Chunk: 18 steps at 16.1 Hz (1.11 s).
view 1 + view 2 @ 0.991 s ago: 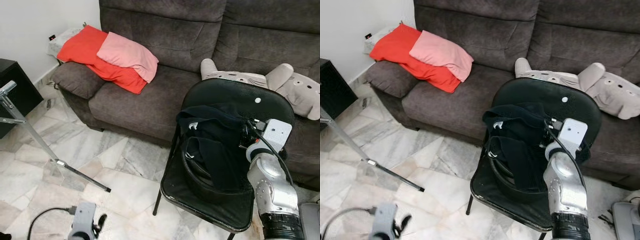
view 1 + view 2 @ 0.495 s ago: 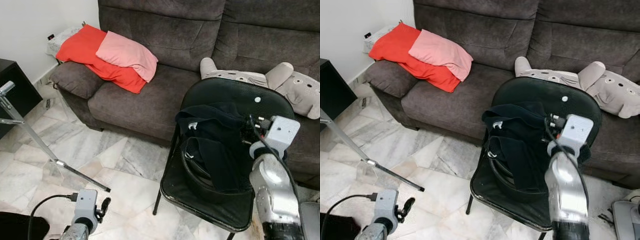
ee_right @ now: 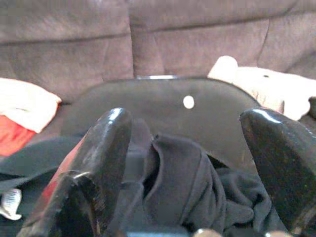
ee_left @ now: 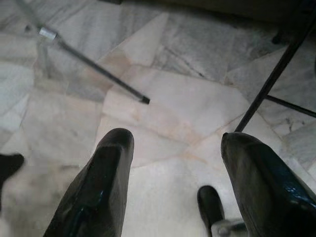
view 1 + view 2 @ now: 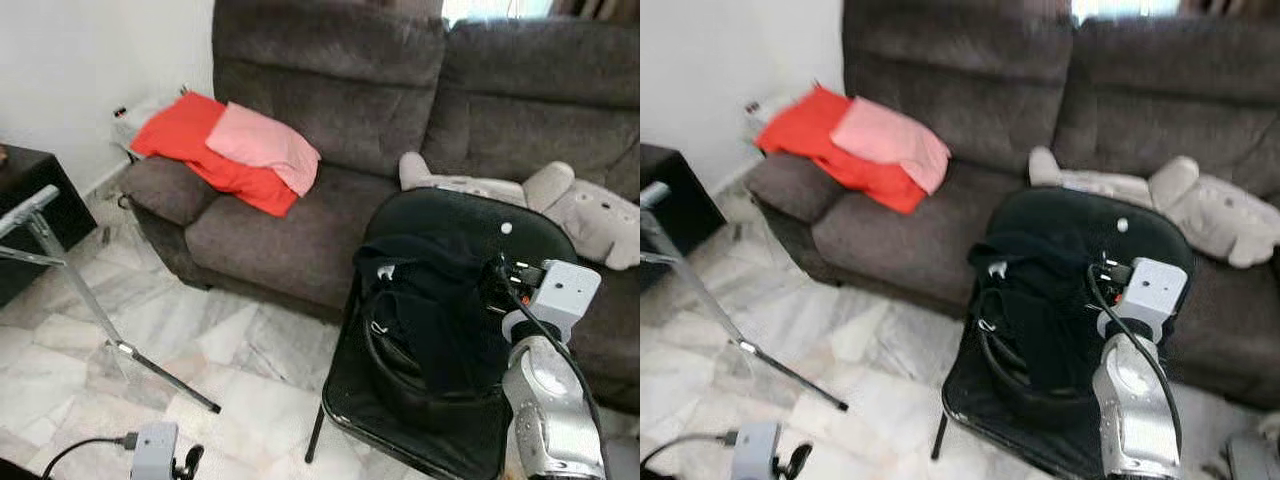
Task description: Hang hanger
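Sofa (image 5: 330, 170) backs a black chair (image 5: 470, 210) heaped with dark clothes (image 5: 430, 300); any hanger there cannot be made out. Right gripper (image 3: 187, 163), fingers apart, hovers just over the heap, far nearer than the left gripper (image 4: 180, 173), spread above floor (image 4: 163, 108).

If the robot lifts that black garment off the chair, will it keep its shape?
Probably not. The black garment lies crumpled in soft folds on the chair, so it should droop and trail. It looks light, though bunched fabric may snag.
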Available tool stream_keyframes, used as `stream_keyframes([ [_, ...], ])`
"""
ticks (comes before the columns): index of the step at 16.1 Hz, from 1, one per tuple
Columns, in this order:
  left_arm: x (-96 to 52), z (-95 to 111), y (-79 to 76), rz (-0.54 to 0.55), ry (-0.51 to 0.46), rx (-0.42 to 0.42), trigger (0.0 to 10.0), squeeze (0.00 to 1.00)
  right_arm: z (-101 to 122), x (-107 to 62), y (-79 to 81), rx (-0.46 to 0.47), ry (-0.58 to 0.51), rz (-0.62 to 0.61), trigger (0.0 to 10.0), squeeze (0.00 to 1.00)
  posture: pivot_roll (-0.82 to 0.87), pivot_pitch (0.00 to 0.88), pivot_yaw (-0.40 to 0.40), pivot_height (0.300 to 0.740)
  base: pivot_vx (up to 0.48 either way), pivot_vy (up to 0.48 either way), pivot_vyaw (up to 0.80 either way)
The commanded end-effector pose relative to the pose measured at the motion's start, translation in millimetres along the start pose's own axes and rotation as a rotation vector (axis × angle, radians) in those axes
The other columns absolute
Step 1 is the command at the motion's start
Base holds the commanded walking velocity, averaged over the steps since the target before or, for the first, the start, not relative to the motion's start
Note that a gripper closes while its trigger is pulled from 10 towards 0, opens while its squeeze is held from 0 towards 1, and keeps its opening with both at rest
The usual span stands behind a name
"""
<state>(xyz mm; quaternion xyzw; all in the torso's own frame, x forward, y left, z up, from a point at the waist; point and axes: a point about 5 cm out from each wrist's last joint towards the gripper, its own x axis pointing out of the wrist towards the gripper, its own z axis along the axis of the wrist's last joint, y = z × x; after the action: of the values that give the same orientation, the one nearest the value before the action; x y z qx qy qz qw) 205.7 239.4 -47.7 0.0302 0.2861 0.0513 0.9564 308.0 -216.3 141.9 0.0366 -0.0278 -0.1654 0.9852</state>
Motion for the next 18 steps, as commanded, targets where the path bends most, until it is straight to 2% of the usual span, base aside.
stream_keyframes([
  [1,-3.4,-10.2,0.0,0.02,0.044,-0.037,10.0,0.0,2.2,-1.1,-3.8,-0.009,-0.009,-0.003,10.0,0.0,-0.13,0.0,0.005,0.74,0.0,0.0,0.0],
  [5,-4.4,-16.4,-4.9,-0.011,0.085,-0.029,10.0,0.0,-1.5,-3.5,-6.7,-0.011,-0.001,-0.023,10.0,0.0,-0.13,0.0,0.014,0.74,0.0,0.0,0.0],
  [11,-4.5,-17.8,0.0,0.018,0.103,-0.049,10.0,0.0,-4.6,-3.0,-7.7,-0.004,0.013,-0.035,10.0,0.0,-0.13,0.0,0.011,0.74,0.0,0.0,0.0],
  [18,-6.4,-24.8,-6.6,0.017,0.137,-0.07,10.0,0.0,-8.2,-6.3,1.8,0.009,0.026,-0.024,10.0,0.0,-0.12,0.02,0.005,0.74,0.261,0.0,0.0],
])
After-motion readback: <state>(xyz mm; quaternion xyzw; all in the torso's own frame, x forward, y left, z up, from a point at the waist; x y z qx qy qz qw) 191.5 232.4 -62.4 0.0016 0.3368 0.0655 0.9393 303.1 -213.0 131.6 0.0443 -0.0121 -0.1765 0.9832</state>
